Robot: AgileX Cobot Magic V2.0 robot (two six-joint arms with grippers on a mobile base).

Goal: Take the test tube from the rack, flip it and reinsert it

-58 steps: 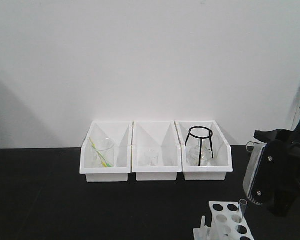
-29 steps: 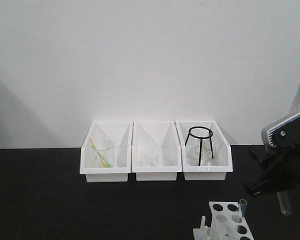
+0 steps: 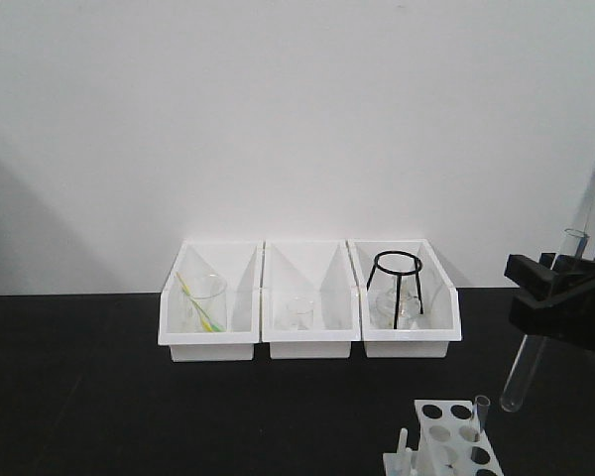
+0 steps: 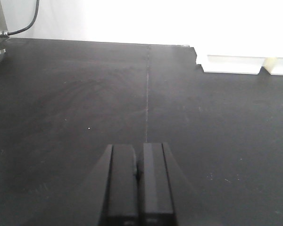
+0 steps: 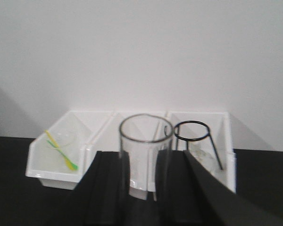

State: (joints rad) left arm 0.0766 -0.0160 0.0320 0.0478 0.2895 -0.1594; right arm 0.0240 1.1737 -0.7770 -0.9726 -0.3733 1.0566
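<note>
The test tube [image 3: 524, 372] is clamped in the right gripper [image 3: 560, 302], near-upright, rim up, rounded end above-right of the rack [image 3: 446, 421]; the left gripper [image 4: 137, 181] is closed, empty.

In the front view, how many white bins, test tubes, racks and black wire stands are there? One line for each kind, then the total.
White bins: 3, the left bin, the middle bin, the right bin
Test tubes: 2, the held test tube and the racked test tube
Rack: 1
Black wire stand: 1
Total: 7
</note>
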